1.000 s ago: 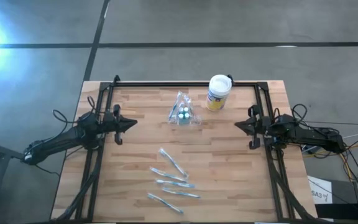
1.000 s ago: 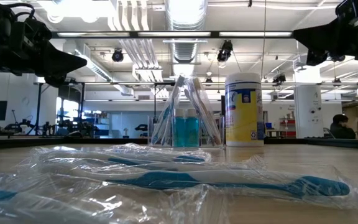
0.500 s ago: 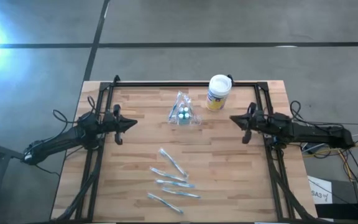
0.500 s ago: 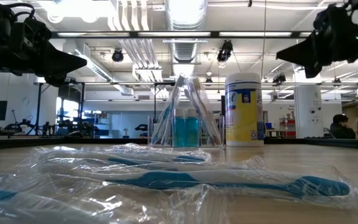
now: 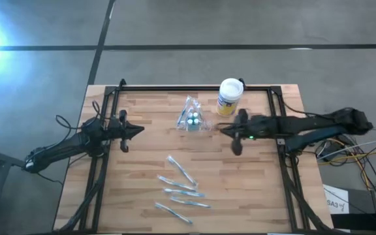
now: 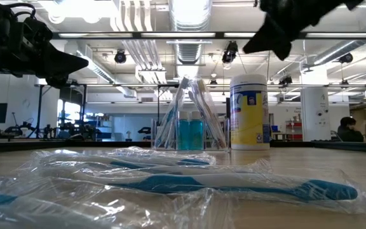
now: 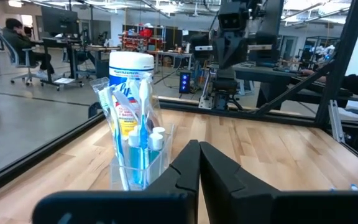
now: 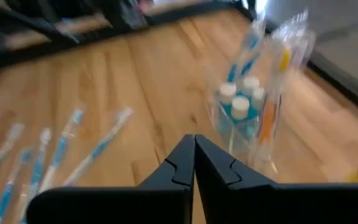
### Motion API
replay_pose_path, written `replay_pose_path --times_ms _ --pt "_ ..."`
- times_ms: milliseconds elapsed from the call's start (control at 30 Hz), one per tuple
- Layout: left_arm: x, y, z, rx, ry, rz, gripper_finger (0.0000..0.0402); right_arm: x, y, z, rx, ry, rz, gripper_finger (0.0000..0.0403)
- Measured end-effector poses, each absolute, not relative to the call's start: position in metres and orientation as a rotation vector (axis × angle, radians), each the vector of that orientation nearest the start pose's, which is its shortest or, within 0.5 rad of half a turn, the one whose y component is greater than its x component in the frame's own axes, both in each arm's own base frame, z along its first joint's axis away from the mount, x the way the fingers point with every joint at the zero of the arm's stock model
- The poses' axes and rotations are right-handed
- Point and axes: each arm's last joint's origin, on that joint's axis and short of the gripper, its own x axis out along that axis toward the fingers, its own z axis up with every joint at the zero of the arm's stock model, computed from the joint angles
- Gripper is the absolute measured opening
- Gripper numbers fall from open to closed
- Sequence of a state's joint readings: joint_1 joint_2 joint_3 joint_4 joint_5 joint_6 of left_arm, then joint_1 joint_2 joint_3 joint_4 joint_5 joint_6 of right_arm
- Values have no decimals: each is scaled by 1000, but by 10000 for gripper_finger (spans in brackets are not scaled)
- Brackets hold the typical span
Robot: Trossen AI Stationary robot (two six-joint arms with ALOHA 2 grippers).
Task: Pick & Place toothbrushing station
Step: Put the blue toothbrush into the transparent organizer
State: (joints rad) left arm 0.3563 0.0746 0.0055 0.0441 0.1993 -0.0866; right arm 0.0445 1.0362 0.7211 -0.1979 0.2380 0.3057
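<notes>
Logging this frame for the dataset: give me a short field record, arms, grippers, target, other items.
left gripper: shut, empty, at table's left side
right gripper: shut, empty, reached in beside the station, not touching
toothbrushing station: upright, clear holder with brushes and small bottles, back centre of the table
canister: upright, next to the station
wrapped toothbrushes: loose on the table's front half

- counter: light wood planks, black frame rails along the far edge and both sides
- toothbrushing station: clear holder standing on the wood, brushes upright, small blue bottles inside; just ahead of the right gripper, well apart from the left gripper
- canister: white lid, yellow label, upright, just beyond the right gripper toward the far rail
- wrapped toothbrushes: several in clear wrap, lying flat and loose, nearer the front edge than both grippers
</notes>
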Motion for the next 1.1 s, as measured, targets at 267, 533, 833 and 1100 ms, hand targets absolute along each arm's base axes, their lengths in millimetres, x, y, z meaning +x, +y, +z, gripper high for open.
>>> replay_pose_path --times_ms 267,533,833,1100 --pt "97 30 164 -90 17 158 25 296 22 278 288 691 -336 9" --pt "97 30 164 -91 17 157 25 365 48 268 274 889 -352 47" --pt "97 30 164 -90 17 157 25 422 71 228 277 1048 -281 164" --pt "97 30 164 -90 18 157 25 450 79 186 353 1158 -200 217"
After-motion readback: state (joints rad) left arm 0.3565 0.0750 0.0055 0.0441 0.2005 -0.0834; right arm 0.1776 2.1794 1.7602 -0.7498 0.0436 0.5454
